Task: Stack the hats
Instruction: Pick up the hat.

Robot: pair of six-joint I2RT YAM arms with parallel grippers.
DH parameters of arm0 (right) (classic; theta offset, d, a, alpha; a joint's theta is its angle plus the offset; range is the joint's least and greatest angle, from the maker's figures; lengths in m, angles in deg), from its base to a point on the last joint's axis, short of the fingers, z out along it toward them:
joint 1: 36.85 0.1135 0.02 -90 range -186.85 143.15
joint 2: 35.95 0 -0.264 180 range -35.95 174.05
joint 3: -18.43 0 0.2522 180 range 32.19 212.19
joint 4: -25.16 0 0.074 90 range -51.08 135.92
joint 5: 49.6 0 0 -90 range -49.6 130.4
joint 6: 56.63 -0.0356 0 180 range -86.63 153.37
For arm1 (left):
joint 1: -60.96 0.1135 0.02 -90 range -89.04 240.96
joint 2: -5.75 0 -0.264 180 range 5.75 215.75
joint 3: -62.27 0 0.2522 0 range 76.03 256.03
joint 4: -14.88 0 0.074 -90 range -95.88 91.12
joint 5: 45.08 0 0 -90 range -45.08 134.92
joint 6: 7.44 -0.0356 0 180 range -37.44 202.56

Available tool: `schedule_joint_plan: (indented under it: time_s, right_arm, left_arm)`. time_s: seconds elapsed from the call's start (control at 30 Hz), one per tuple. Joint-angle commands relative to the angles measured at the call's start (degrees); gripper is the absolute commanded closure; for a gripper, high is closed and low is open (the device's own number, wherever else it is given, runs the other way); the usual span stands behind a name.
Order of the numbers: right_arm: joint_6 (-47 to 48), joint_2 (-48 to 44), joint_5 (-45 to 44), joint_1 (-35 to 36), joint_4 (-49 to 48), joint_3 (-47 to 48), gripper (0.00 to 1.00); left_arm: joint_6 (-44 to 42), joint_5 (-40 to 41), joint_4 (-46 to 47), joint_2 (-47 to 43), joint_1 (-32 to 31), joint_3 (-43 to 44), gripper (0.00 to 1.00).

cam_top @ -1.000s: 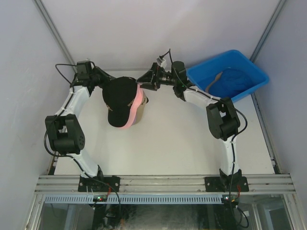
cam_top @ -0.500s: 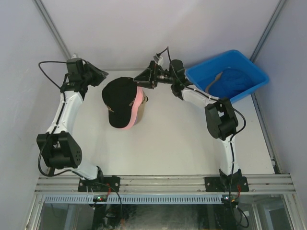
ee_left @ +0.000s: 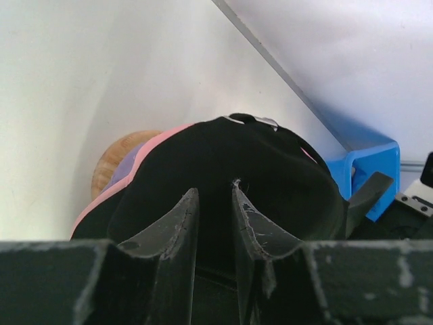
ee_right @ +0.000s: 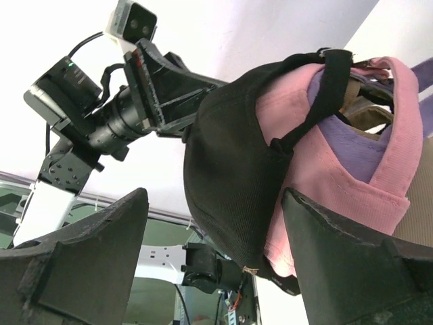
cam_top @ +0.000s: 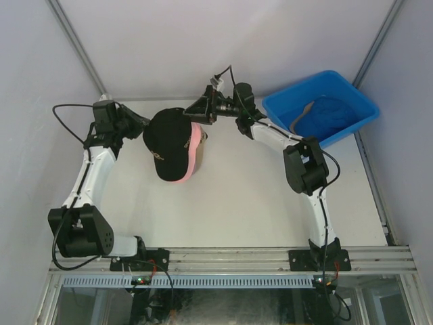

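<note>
Count: 5 caps, 1 wooden stand, 1 blue bin, 2 arms.

Four caps are on the stand. The black cap is on top with its brim pointing to the stand's near side. The pink cap is directly under it, its edge showing along the right side. The right wrist view shows the purple cap under the pink, and a tan cap innermost. Only a sliver of the stand's wood is visible below the stack.

The fifth one, the blue cap, lies in the bin, well off to the stand's right. A tan strip runs along its stand-facing edge, can't tell what it is.

Left gripper is at the stand's left. Narrow gap between its fingers, tips right up against the black crown. Can't tell if any fabric is nipped.

Right gripper is at the stand's far right, behind the stack. Jaws are spread wide, straddling the strap end of the caps and gripping nothing.

Room: the back wall is close behind the stand, and both wrists are crowded in there. The side wall is a short way off the stand's left. The bin's corner is the nearest obstacle on the right, with the right forearm running alongside it. The table is bare across the whole near side of the stand.
</note>
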Motion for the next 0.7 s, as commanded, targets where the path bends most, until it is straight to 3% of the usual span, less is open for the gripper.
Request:
schedule_joint_plan:
  time_s: [0.0,0.4,0.67]
  right_arm:
    - [0.0,1.0,0.9,0.9,0.5,2.7,0.21]
    - [-2.3,3.4,3.5,2.1,-1.4,7.9,0.26]
    - [-3.9,2.3,4.4,2.8,-4.0,5.9,0.46]
  left_arm:
    - [-2.2,0.2,2.6,-5.2,0.3,-2.6,0.70]
    - [-1.8,-5.4,4.3,-3.2,0.2,-2.8,0.70]
    - [-2.2,-8.0,4.3,0.2,-0.2,-0.4,0.74]
